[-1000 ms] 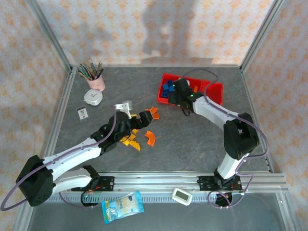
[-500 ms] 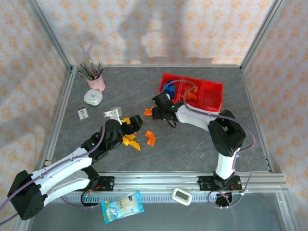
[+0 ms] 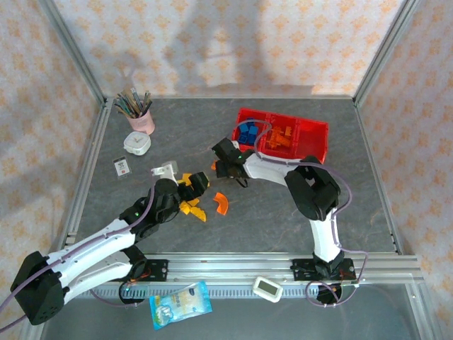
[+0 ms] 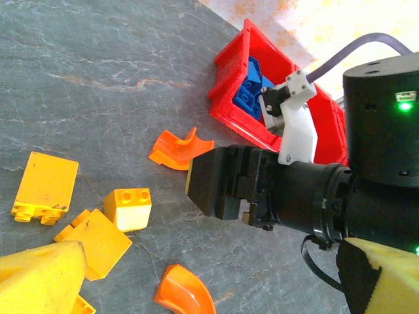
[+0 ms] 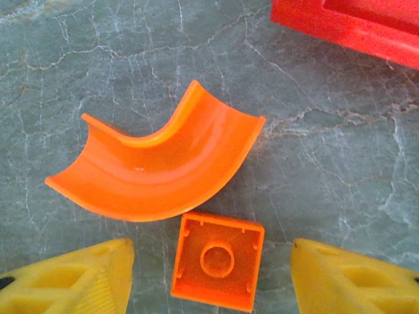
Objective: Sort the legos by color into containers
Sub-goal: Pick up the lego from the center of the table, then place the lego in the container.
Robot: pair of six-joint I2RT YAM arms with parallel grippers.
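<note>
Pink cup of brushes (image 3: 140, 113) stands far left, with a white round gadget (image 3: 137, 144) just near of it and a small card (image 3: 122, 166) nearer again. At the near edge, off the grey stone-look table (image 3: 283, 205), lies a blue packet (image 3: 180, 304).

Left of centre the left gripper (image 3: 197, 184) hangs over the loose pile. Its yellow fingers (image 4: 39, 281) are spread wide with nothing between them. Below it on the table:
- yellow rectangular brick (image 4: 46, 186), lying flat, leftmost
- small yellow two-stud brick (image 4: 127, 208), just right of it
- yellow-orange brick (image 4: 98, 239), near of those two and touching the two-stud brick
- near orange arch (image 4: 184, 297), right of the pile and apart from it

Right of that and farther back, the right gripper (image 5: 219, 275) points down at the table. Its jaws are released and sit either side of a small orange square brick (image 5: 218, 268), hollow side up, not touching it. The far orange arch (image 5: 157, 170) lies just beyond that brick, about touching its far edge.

A white timer (image 3: 268, 288) sits at the near rail.

The red tray (image 3: 313, 138) is just right of centre at the back, just beyond the right gripper. Blue legos (image 3: 246, 132) fill its left compartment and orange legos (image 3: 283, 137) its middle one.
</note>
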